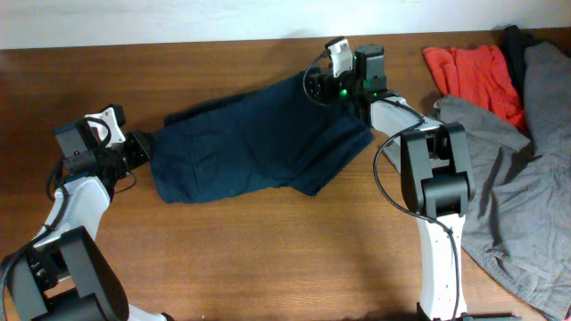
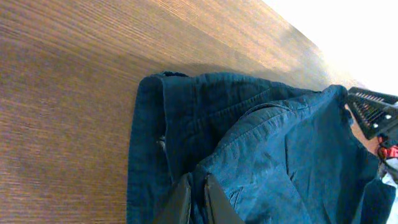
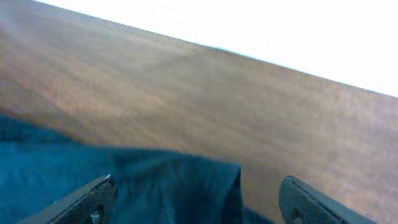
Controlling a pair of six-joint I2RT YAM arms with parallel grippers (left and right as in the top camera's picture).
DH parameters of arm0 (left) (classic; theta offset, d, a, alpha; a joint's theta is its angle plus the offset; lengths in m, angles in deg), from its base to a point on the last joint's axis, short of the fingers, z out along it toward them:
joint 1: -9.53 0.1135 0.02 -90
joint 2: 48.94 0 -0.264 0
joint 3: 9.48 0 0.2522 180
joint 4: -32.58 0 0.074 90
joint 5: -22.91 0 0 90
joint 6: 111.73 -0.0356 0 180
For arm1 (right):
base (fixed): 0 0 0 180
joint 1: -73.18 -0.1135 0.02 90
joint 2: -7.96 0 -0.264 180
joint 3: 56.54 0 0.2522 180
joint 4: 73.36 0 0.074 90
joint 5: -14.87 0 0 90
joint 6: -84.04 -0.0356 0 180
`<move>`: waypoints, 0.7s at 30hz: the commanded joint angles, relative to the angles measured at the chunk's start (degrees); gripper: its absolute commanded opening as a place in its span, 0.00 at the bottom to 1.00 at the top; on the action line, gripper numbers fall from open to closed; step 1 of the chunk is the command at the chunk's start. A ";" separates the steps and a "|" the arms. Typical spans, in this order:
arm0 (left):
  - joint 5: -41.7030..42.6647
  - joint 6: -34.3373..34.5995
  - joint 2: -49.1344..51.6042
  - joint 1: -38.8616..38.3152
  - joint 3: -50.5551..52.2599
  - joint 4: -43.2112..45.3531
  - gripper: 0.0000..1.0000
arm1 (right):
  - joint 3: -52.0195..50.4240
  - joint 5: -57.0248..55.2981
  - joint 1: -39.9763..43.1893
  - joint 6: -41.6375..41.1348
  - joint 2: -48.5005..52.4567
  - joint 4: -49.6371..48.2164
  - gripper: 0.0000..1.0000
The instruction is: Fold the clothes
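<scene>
Bare wood table (image 1: pixel 268 267) lies open in front of the navy shorts (image 1: pixel 259 138) at mid-table, their left edge clamped by the left gripper (image 1: pixel 141 148), the right gripper (image 1: pixel 314 85) spread wide over their far corner.

The worktop (image 1: pixel 268 267) is brown wood with a fine straight grain and a smooth, faintly sheeny finish. The shorts (image 1: pixel 250 143) are dark navy woven cloth, matt and softly creased, with stitched seams, while the grey garment (image 1: pixel 526 196) and the red-orange garment (image 1: pixel 473 76) are matt, rumpled cloth too.
</scene>
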 commanded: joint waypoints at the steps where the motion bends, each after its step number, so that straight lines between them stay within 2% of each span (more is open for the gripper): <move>1: -0.28 -0.52 -0.70 0.07 -0.81 0.00 0.07 | 1.27 0.87 -1.33 -0.20 0.52 0.59 0.87; 9: -0.26 -0.52 -0.70 0.07 -0.81 -0.42 0.13 | 1.27 0.46 -2.05 1.27 1.38 2.51 0.81; 11: -0.26 -0.52 -0.70 0.07 -0.81 -0.59 0.14 | 1.27 0.24 -2.03 1.29 1.44 3.26 0.73; 13: -0.26 -0.50 -0.68 0.07 -0.81 -0.59 0.14 | 1.27 0.07 -2.03 1.29 1.46 3.54 0.54; 15: -0.24 -0.50 -0.70 0.07 -0.81 -0.61 0.14 | 1.27 0.02 -2.01 1.27 1.46 3.43 0.13; 16: -0.24 -0.50 -0.70 0.07 -0.81 -0.63 0.14 | 1.27 -0.44 -2.01 1.03 1.46 3.34 0.06; 17: -0.24 -0.50 -0.70 0.07 -0.81 -0.66 0.14 | 1.29 -0.81 -2.01 1.05 1.44 3.37 0.04; 21: -0.26 -0.50 -0.70 0.07 -0.81 -1.01 0.14 | 1.29 -0.70 -1.90 0.11 0.57 3.85 0.04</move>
